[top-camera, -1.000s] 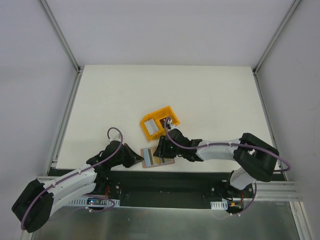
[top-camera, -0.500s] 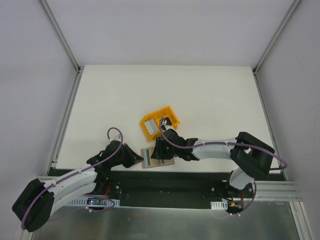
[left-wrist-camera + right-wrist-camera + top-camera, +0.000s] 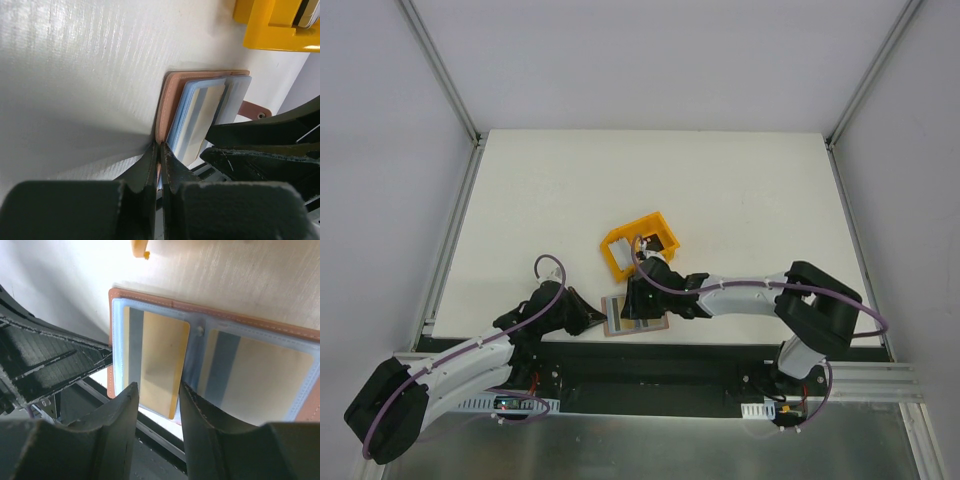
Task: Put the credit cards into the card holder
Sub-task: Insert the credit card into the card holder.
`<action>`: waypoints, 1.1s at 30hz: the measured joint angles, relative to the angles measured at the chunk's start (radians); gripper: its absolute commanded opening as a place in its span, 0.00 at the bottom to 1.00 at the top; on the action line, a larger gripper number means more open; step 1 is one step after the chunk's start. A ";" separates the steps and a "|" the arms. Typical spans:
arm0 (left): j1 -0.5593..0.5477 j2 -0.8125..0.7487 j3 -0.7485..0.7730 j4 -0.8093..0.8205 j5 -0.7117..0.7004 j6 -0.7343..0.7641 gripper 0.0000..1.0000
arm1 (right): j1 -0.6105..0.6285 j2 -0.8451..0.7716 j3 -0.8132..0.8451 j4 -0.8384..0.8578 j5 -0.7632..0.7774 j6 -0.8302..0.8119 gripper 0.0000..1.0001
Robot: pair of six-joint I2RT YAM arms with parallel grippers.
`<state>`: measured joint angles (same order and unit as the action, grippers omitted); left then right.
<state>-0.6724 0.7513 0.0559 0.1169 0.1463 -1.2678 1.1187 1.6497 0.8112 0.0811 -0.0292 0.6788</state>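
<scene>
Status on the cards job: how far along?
Done: two credit cards sit in the card holder sleeves. In hand: left gripper pinches its edge; right gripper pushes one card further into its sleeve with a fingertip. Left: what looks like a pale card in the yellow bin.

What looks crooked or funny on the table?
The yellow bin sits crooked on the table.
</scene>
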 measured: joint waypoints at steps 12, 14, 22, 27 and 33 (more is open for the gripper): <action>0.000 0.000 0.000 0.001 0.000 0.000 0.00 | 0.012 -0.185 0.002 -0.127 0.117 -0.068 0.45; 0.000 0.002 0.000 0.001 0.000 0.001 0.00 | 0.012 -0.189 0.002 -0.131 0.122 -0.071 0.45; 0.000 0.008 0.000 0.007 0.000 0.002 0.00 | 0.012 -0.080 0.011 -0.105 0.076 -0.069 0.45; 0.000 0.008 0.000 0.006 0.000 0.003 0.00 | 0.012 0.023 0.064 -0.086 0.017 -0.068 0.44; 0.000 0.008 0.000 0.006 -0.006 0.004 0.00 | 0.011 0.029 0.075 -0.090 0.013 -0.075 0.45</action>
<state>-0.6724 0.7589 0.0563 0.1234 0.1402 -1.2640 1.1294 1.6791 0.8864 -0.0090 -0.0158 0.6037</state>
